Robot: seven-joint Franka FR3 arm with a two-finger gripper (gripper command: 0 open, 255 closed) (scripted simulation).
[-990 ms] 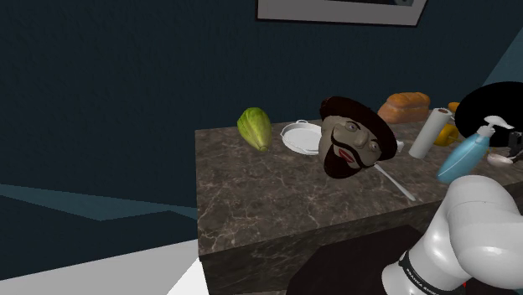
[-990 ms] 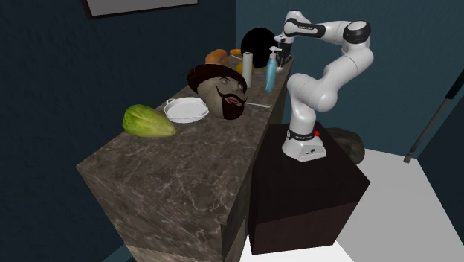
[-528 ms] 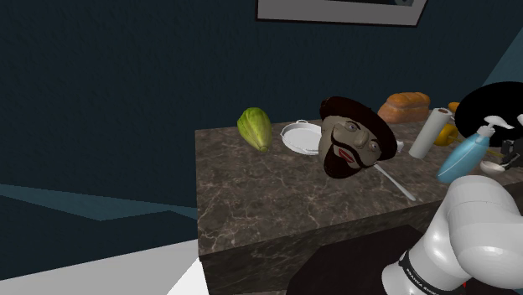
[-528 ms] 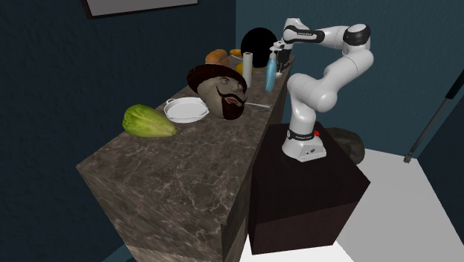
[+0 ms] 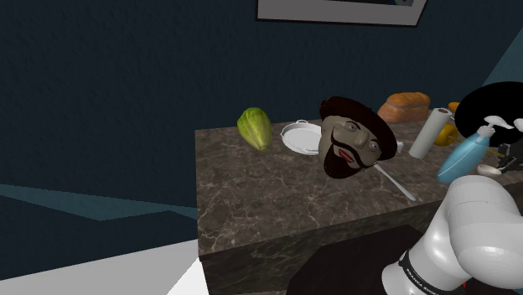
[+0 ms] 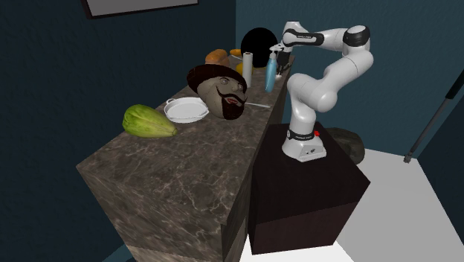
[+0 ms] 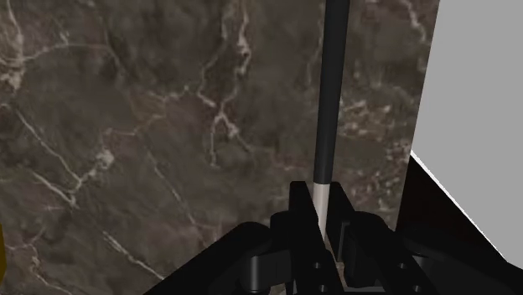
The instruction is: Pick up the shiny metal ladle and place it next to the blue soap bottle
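The gripper [image 7: 321, 208] is closed on the ladle [image 7: 333, 92]; the two black fingers [image 7: 300, 201] press the thin handle from both sides, with only the handle's width between them. In the wrist view the handle is a straight, slim rod; it is pale, almost white, just at the fingers and dark grey along the rest; it runs away from the gripper over the counter [image 7: 126, 126], which is dark brown stone with pale veins. Beside the counter's edge there are a grey floor [image 7: 478, 100] and a corner of the black stand [image 7: 453, 218].

In the shoulder view the ladle's bowl [image 5: 489, 169] is a small, pale, rounded shape; it shines a little; it is just beside the lower part of the blue bottle [image 5: 465, 155], on that view's right. I cannot tell if the bowl touches the counter or hangs just above it. The bottle leans and has a white pump on top.

In the second exterior view the gripper [image 6: 278, 58] is at the far end of the counter, close to the bottle [image 6: 271, 74]; the white arm [image 6: 327, 74] bends over from the stand [image 6: 305, 193].

Other things on the counter, in the shoulder view: a white roll [image 5: 430, 132] and a black ball [image 5: 494, 105] near the bottle; bread [image 5: 404, 107] behind; a bearded head [image 5: 356, 137] in the middle; a white plate [image 5: 299, 137] and a green cabbage [image 5: 254, 127] farther to that view's left; a thin silver utensil [image 5: 394, 180] lies in front of the head.
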